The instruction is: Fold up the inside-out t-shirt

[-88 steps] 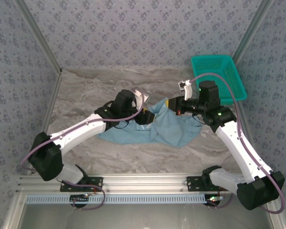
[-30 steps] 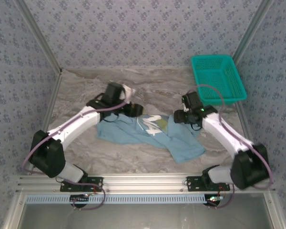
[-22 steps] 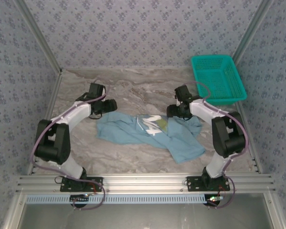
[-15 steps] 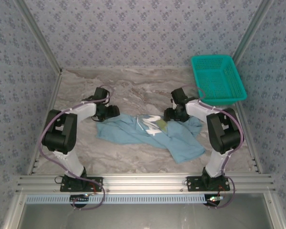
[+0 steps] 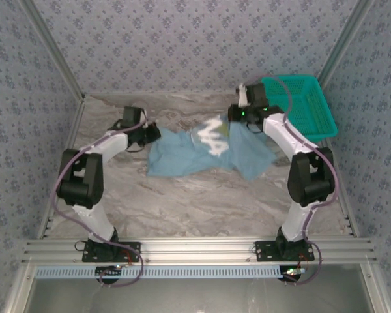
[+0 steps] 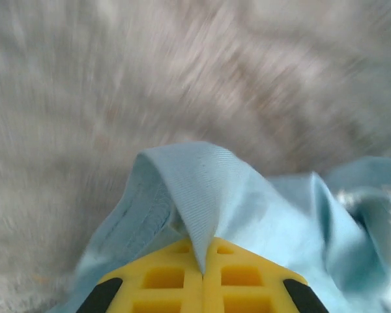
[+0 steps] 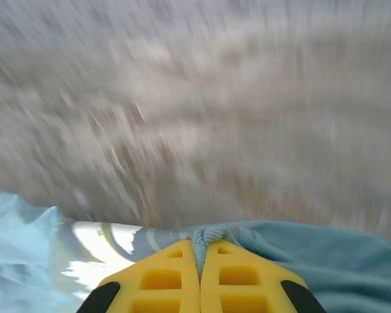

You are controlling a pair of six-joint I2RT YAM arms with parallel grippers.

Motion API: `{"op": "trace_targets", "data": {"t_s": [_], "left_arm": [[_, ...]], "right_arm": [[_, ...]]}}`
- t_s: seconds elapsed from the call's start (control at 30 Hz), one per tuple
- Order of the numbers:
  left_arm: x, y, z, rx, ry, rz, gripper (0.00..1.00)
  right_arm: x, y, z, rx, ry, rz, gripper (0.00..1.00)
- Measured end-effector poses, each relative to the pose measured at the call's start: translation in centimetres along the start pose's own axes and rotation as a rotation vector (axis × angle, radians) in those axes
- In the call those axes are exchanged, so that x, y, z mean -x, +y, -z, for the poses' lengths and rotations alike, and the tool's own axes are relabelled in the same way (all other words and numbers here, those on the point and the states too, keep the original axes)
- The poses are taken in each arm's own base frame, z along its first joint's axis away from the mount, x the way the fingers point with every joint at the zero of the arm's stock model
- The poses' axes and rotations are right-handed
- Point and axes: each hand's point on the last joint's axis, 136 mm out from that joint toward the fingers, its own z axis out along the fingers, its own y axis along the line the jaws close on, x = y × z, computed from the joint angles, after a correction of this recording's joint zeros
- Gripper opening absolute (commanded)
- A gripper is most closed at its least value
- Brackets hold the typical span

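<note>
The inside-out t-shirt [image 5: 202, 153] is light blue with a white graphic and lies stretched across the far middle of the marble table. My left gripper [image 5: 151, 132] is at its left edge, shut on a fold of the blue cloth [image 6: 202, 195] pinched between the yellow fingers [image 6: 163, 277]. My right gripper [image 5: 238, 115] is at the shirt's far edge beside the white print, shut on a bunched edge of the shirt [image 7: 208, 236] between its yellow fingers [image 7: 241, 277]. Both wrist views are blurred by motion.
A teal mesh basket [image 5: 303, 107] stands at the back right, just right of the right gripper. Patterned walls close in the table [image 5: 182, 202] on three sides. Both arm bases sit at the near rail.
Both grippers closed on the shirt's edges and moved toward the far side. The shirt has been dragged away from the arms' bases.
</note>
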Motion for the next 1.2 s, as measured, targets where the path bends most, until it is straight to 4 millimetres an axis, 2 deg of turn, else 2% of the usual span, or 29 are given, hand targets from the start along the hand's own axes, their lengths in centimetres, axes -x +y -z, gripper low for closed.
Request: {"op": "trace_targets", "data": {"t_s": [0.07,0.13,0.17,0.2,0.23,0.27,0.33,0.43,0.5,0.53,0.57,0.6,0.63,0.73,0.8,0.87,0.93,1.0,1.07,1.13,1.2], "left_arm": [[4.2,-3.9,5.2,-0.081,-0.17,-0.065,0.0],[6.8,-7.4,11.0,-0.155,-0.32,-0.122,0.0],[7.5,-8.8,13.8,-0.189,-0.387,-0.149,0.0],[7.7,-9.8,15.9,-0.217,-0.437,-0.17,0.0],[7.4,-10.2,17.4,-0.236,-0.47,-0.186,0.0],[6.4,-9.9,18.1,-0.239,-0.477,-0.192,0.0],[3.8,-8.2,17.5,-0.221,-0.441,-0.185,0.08],[-2.9,-2.6,11.9,-0.116,-0.233,-0.131,0.31],[-9.6,2.4,7.8,-0.004,-0.009,-0.061,0.4],[-12.4,4.2,6.9,0.041,0.079,-0.028,0.44],[-15.3,5.8,6.6,0.082,0.165,-0.003,0.49],[-17.2,6.6,6.7,0.107,0.22,0.009,0.53],[-17.8,6.6,7.0,0.114,0.239,0.014,0.55],[-16.6,5.1,7.7,0.088,0.191,-0.019,0.62],[-14.4,4.0,8.3,0.08,0.124,-0.038,0.62],[-12.5,3.4,8.5,0.088,0.068,-0.051,0.63],[-11.4,3.3,8.6,0.103,0.036,-0.057,0.63],[-10.8,3.5,8.3,0.126,0.024,-0.058,0.64],[-10.5,3.8,8.0,0.147,0.021,-0.057,0.64],[-10.5,4.3,7.7,0.171,0.024,-0.056,0.64],[-10.5,4.8,7.3,0.198,0.034,-0.052,0.64]], "right_arm": [[3.6,2.3,3.9,0.025,-0.123,0.069,0.0],[4.8,4.6,8.0,0.039,-0.212,0.123,0.0],[4.4,5.8,10.2,0.042,-0.244,0.144,0.04],[3.6,6.5,11.8,0.04,-0.263,0.154,0.13],[1.8,6.9,13.2,0.031,-0.267,0.157,0.25],[-0.4,6.7,13.9,0.015,-0.248,0.151,0.36],[-5.9,5.1,13.9,-0.042,-0.162,0.13,0.48],[-15.6,1.1,11.9,-0.151,0.047,0.065,0.59],[-21.5,-1.2,10.8,-0.217,0.21,0.037,0.63],[-23.2,-1.8,10.7,-0.233,0.26,0.033,0.64],[-23.9,-1.9,10.6,-0.232,0.284,0.029,0.64],[-23.6,-1.5,10.3,-0.213,0.276,0.028,0.66],[-23.0,-1.0,10.0,-0.19,0.262,0.03,0.67],[-19.8,2.3,7.2,-0.082,0.22,0.07,0.73],[-18.1,5.2,4.3,-0.003,0.205,0.134,0.75],[-17.5,7.8,1.8,0.056,0.208,0.206,0.76],[-17.9,9.8,-0.4,0.095,0.23,0.277,0.78],[-19.1,11.3,-2.3,0.117,0.266,0.352,0.79],[-20.3,12.0,-3.5,0.115,0.306,0.41,0.77],[-21.2,12.4,-4.7,0.099,0.342,0.46,0.73],[-21.6,12.3,-6.1,0.063,0.365,0.508,0.61]]}}
